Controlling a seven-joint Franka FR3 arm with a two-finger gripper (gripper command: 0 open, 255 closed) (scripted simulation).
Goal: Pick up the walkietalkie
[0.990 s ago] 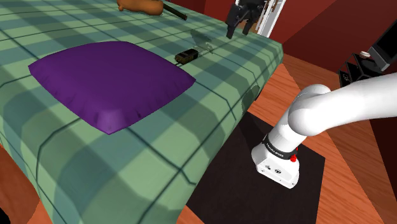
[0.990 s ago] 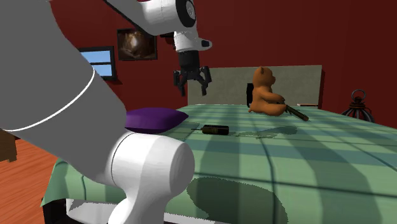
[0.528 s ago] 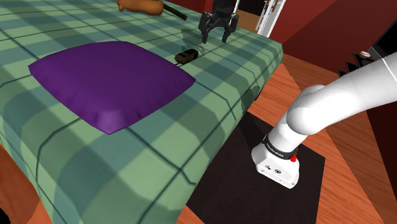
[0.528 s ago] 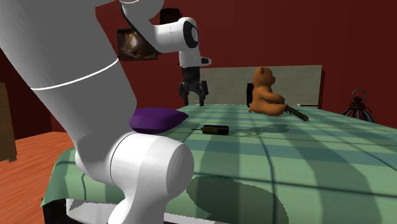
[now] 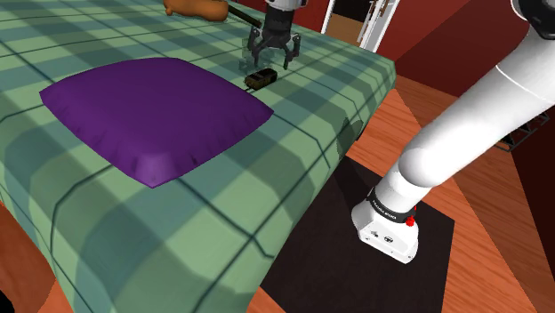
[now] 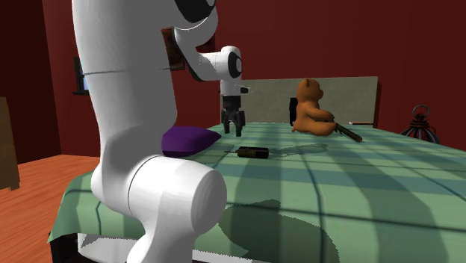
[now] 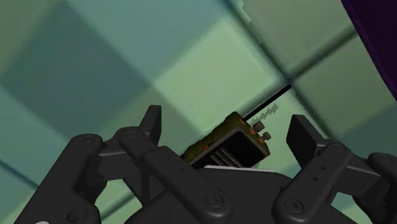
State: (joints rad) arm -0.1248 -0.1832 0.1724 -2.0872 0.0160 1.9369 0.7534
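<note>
End effector (image 5: 269, 60) open over walkietalkie (image 5: 260, 78), not touching; purple pillow (image 5: 160, 111) nr, teddy bear (image 6: 312, 108) well beyond.

I see shoulder cam high beside the stand (image 5: 333, 258), second cam low behind it facing the headboard (image 6: 355, 97), wrist cam close above; all share the walkie-talkie (image 7: 226, 143).

Bedroom (plaid bed (image 5: 267, 178), pillow (image 5: 160, 111), teddy (image 6: 312, 108))

Dark red walls (image 6: 336, 37) close the room. A bed (image 5: 293, 169) under a green checked cover (pale headboard (image 6: 269, 101) behind) stands on an orange wooden floor (image 5: 480, 258), a black mat (image 5: 311, 258) beside it.
</note>
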